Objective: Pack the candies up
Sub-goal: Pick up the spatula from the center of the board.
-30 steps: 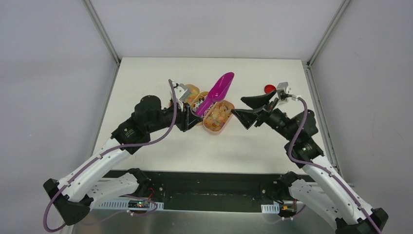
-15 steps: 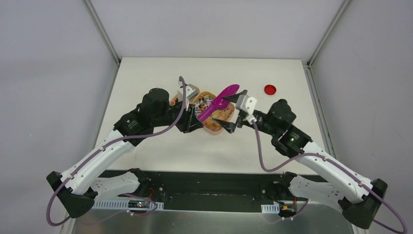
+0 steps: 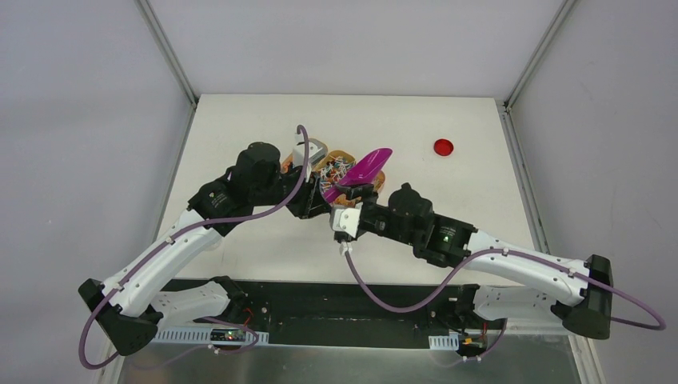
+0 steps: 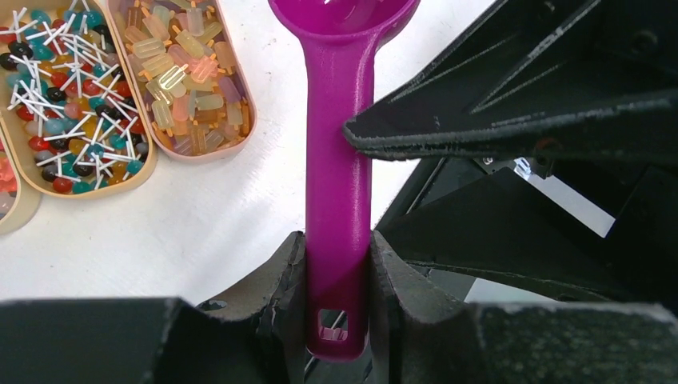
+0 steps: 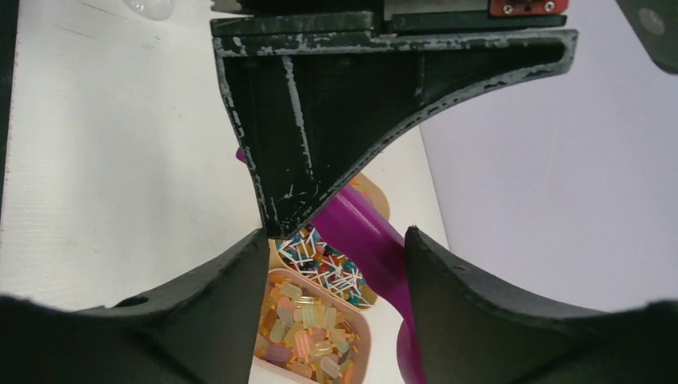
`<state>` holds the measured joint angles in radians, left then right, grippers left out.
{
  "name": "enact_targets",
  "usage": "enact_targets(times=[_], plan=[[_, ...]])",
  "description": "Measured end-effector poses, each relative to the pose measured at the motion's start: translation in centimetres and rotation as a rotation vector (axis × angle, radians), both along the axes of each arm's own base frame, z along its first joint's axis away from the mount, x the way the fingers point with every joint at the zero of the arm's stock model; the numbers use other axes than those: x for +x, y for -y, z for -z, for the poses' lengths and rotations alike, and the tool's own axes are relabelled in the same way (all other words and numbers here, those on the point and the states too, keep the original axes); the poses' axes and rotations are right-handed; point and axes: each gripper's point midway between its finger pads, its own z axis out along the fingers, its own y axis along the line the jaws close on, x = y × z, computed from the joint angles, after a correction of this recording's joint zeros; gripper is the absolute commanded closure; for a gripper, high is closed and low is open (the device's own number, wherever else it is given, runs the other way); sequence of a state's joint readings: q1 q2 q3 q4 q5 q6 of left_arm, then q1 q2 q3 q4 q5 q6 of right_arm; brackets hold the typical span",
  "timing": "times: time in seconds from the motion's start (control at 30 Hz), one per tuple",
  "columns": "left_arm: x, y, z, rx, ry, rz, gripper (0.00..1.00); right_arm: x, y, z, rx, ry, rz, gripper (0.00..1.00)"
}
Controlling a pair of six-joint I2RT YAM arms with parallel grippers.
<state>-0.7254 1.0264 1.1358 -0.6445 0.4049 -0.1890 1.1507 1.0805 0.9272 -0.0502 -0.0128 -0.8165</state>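
The candies lie in beige oval trays: bright little lollipops with white sticks and pastel ice-lolly-shaped gummies, also seen in the right wrist view as lollipops and gummies. My left gripper is shut on the handle of the magenta scoop, held above the trays. My right gripper is open, its fingers on either side of the scoop handle, just in front of the left gripper's fingers. In the top view a finger of the right gripper sits over the scoop's handle.
A flat red disc lies at the back right of the white table. The edge of a third tray shows at the left of the left wrist view. Both arms crowd the table's middle.
My right arm swung left from beside the red disc to the scoop and now straddles its handle, jaws somewhat narrower. The left arm tipped the scoop lower.
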Motion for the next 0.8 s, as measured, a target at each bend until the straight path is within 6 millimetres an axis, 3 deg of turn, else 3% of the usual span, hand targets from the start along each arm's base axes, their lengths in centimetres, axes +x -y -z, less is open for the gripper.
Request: enact_targets(times=[0.23, 0.4, 0.6, 0.8], plan=[[0.0, -0.1, 0.1, 0.010, 0.011, 0.010, 1.00, -0.3, -0.4, 0.6, -0.037, 0.061, 0.012, 0.46], [-0.2, -0.4, 0.2, 0.019, 0.016, 0.017, 1.00, -0.3, -0.5, 0.9, -0.029, 0.084, 0.017, 0.41], [-2.4, -0.5, -1.1, -0.016, 0.003, 0.098, 1.00, 1.6, 1.0, 1.9, -0.075, 0.122, 0.118, 0.41], [-2.8, -0.6, -1.8, -0.022, 0.006, 0.113, 1.00, 2.3, 1.7, 1.9, -0.096, 0.150, 0.160, 0.56]])
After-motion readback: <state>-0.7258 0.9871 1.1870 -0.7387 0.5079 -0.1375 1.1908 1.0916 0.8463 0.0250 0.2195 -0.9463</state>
